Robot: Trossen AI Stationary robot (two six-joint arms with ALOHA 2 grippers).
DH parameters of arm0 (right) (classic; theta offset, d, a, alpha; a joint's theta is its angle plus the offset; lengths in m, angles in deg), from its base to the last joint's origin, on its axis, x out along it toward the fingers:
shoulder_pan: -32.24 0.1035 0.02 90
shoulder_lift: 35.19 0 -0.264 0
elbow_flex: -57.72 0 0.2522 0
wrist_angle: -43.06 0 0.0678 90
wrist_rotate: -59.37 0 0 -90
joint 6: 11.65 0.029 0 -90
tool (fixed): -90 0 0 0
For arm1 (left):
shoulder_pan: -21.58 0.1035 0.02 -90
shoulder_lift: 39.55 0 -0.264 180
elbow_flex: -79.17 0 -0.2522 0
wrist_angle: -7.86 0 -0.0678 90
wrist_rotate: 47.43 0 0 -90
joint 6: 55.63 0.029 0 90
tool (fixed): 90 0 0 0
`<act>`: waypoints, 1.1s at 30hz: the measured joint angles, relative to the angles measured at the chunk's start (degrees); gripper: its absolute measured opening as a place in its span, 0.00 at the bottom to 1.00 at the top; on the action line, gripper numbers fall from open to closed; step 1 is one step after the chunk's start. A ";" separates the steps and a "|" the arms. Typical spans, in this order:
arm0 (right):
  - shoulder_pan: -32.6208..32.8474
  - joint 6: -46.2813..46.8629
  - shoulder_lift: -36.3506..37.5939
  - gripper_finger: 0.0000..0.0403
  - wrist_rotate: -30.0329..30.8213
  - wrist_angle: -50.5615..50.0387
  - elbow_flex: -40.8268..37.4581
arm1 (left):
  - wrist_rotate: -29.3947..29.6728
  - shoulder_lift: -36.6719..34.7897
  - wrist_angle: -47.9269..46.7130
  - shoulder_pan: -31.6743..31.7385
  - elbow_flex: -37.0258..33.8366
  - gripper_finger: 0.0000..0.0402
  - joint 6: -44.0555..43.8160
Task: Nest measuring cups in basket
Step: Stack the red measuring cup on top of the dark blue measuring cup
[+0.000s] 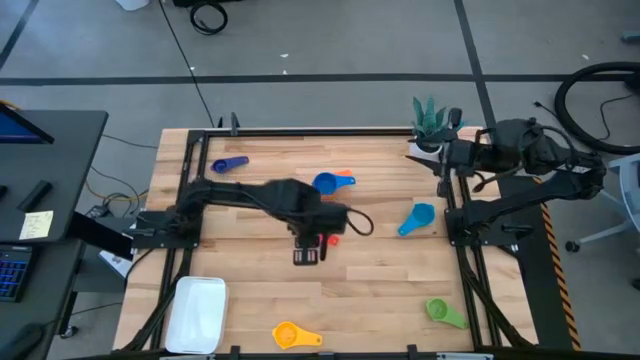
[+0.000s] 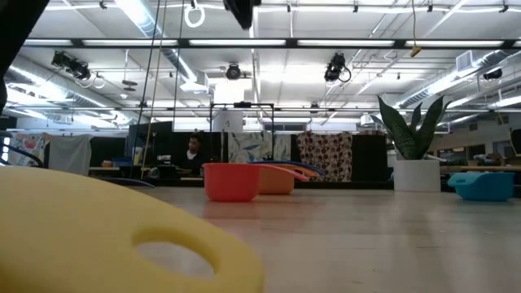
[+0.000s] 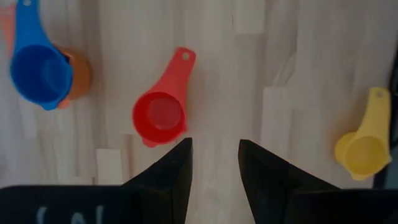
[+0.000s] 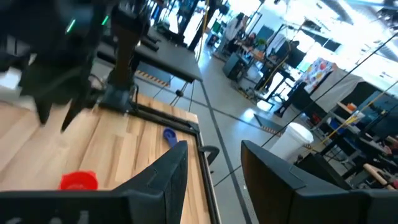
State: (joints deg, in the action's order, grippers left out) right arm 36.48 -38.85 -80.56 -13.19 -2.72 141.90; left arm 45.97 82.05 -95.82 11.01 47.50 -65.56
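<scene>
Left wrist view puts the left pincer (image 3: 214, 163) well above the small red round plastic measuring cup (image 3: 163, 110), fingers parted and holding nothing; the cup shows just ahead of one fingertip, bowl up, its flat handle pointing away. It looks light, rigid and smooth, so it will likely skid if nudged; the thin bowl wall or the flat handle seems the safest place to pinch. Beyond it, to one side, a blue plastic cup (image 3: 38, 70) already rests in an orange cup (image 3: 78, 76), and a yellow plastic cup (image 3: 365, 143) lies well off to the other side. The white shallow plastic basket (image 1: 197, 312) waits behind the pincer at the table's near left corner, still without cups. Nothing stands between them. The right pincer (image 4: 214, 163) is moving, open, beside the potted plant (image 1: 430, 118).
</scene>
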 joint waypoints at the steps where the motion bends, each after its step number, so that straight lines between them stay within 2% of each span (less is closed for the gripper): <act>1: 0.14 0.00 0.50 0.39 0.02 0.22 0.00 | 0.02 0.97 -0.01 -0.28 0.00 0.33 0.04; 7: 1.25 0.00 2.73 0.39 -0.49 0.70 0.02 | 0.09 6.07 0.01 -0.67 -0.02 0.33 0.35; 13: 2.18 -0.35 4.13 0.39 -0.58 0.67 0.00 | 3.44 9.01 -0.02 -0.46 -0.02 0.33 1.61; 17: 2.50 -0.42 4.46 0.39 -0.62 0.64 0.02 | 2.21 10.16 0.98 -0.11 -0.58 0.33 1.59; 25: 2.51 -0.69 4.55 0.39 -0.66 0.31 0.00 | -0.78 11.07 7.23 0.80 -10.32 0.33 1.16; 33: 2.51 -1.49 4.54 0.39 -0.65 0.24 0.02 | -0.35 10.95 10.68 1.07 -20.12 0.33 1.16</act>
State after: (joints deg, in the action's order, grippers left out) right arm 38.99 -40.34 -76.02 -13.85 -2.47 141.91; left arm 45.62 93.01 -85.14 12.08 27.38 -64.41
